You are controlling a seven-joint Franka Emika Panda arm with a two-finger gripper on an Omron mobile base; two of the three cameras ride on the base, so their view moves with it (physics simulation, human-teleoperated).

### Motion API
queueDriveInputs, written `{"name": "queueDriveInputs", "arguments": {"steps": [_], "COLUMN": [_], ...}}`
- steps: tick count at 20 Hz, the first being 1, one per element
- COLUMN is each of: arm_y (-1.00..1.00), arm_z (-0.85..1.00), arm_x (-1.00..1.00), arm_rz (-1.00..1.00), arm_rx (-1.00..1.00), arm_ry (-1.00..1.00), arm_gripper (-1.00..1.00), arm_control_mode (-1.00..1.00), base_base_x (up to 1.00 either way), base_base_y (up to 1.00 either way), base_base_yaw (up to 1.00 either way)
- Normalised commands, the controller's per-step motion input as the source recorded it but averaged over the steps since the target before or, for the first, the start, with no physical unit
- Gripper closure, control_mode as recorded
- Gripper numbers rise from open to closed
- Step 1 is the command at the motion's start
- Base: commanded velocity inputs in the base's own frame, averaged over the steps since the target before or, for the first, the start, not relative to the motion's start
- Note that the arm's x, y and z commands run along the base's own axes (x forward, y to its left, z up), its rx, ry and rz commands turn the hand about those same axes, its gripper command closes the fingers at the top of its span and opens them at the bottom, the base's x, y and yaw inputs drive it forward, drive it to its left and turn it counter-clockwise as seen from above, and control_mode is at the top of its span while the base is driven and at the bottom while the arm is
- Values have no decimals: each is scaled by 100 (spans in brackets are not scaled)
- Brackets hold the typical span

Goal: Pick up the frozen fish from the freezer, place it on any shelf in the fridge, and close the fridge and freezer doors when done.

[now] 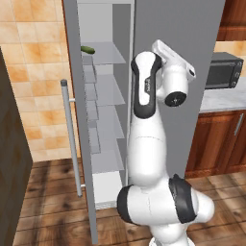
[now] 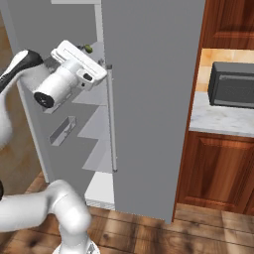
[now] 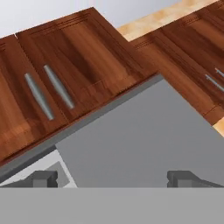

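Grey glassy freezer (image 1: 108, 96) shelves

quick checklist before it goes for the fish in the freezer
1. Freezer door open: ok, it stands swung out, shelves exposed.
2. Pincer open and empty: ok, tips wide apart in the hand view, nothing between them.
3. Frozen fish located: cannot tell; a green cucumber lies on the top shelf, no fish seen.
4. Pincer aimed into freezer: not ok, hand view looks at the wooden cabinets above.
5. Fridge door open for placing: not ok, it looks shut.
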Motion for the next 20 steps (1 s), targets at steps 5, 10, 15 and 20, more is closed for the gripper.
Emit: {"name": "queueDriveInputs", "arguments": {"steps": [5,10,15,20], "arm_y": [-66,-56,-21,39], "arm_z": [63,90,36,-43], "arm_x": [-100,-100,-100,-100], "arm_rz": [0,0,0,8], "arm_rx": [0,0,-5,-3], "arm_ry": [32,42,49,28], "arm_gripper": [-100,-100,-100,-100], "arm_control_mode": [-100,-100,-100,-100], "base_base_x": [0,0,0,0], "base_base_y": [0,0,0,0], "base_base_yaw": [0,0,0,0]}}
